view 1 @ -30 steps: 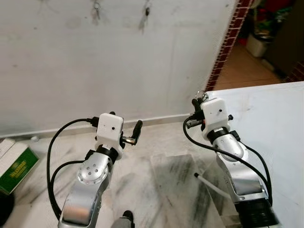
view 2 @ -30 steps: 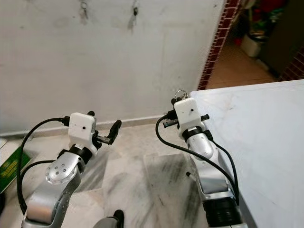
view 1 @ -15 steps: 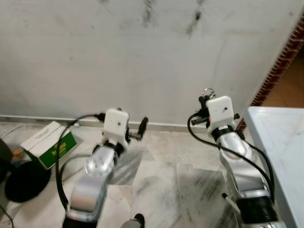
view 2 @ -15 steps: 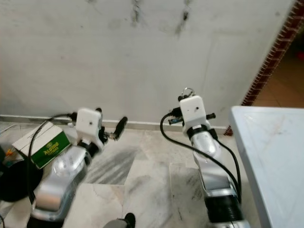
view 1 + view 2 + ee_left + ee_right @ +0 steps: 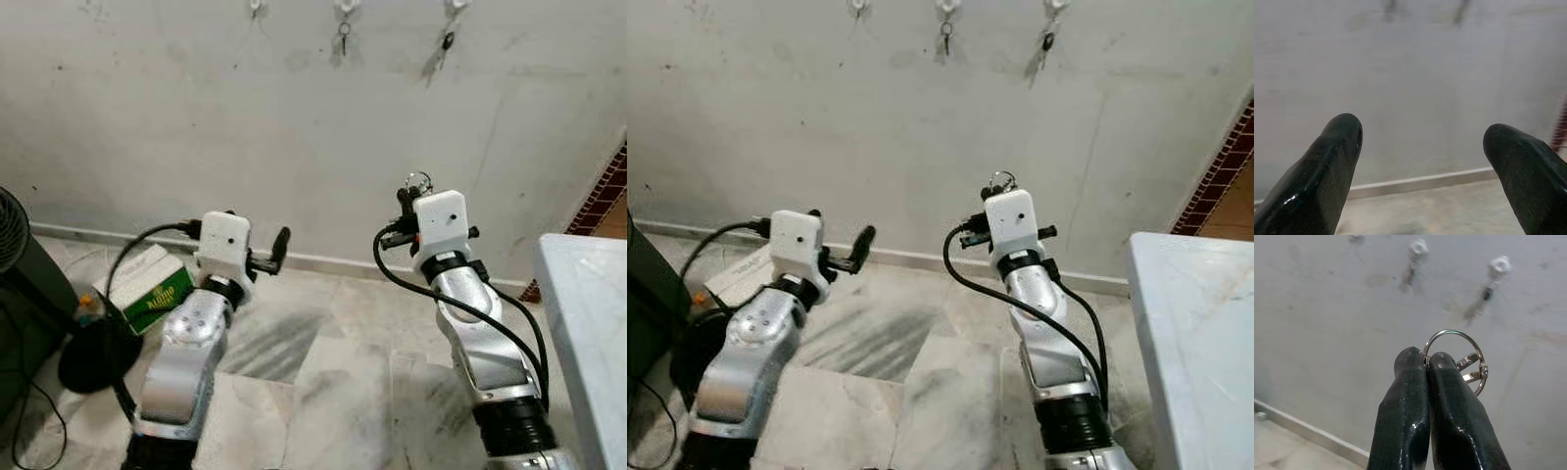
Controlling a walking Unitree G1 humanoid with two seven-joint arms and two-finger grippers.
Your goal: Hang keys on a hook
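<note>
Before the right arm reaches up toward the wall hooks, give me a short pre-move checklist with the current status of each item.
1. Right pincer shut on the silver metal key ring: ok.
2. Keys seated securely on the ring: cannot tell; they are partly hidden by the fingers.
3. Free hook available: the leftmost small white wall hook looks empty: ok, though it is small in view.
4. The middle white hook and the right white hook already carry keys: not ok as targets.
5. Left pincer open and apart from the ring: ok.
6. Hooks within reach: cannot tell; they sit high above both arms.
</note>
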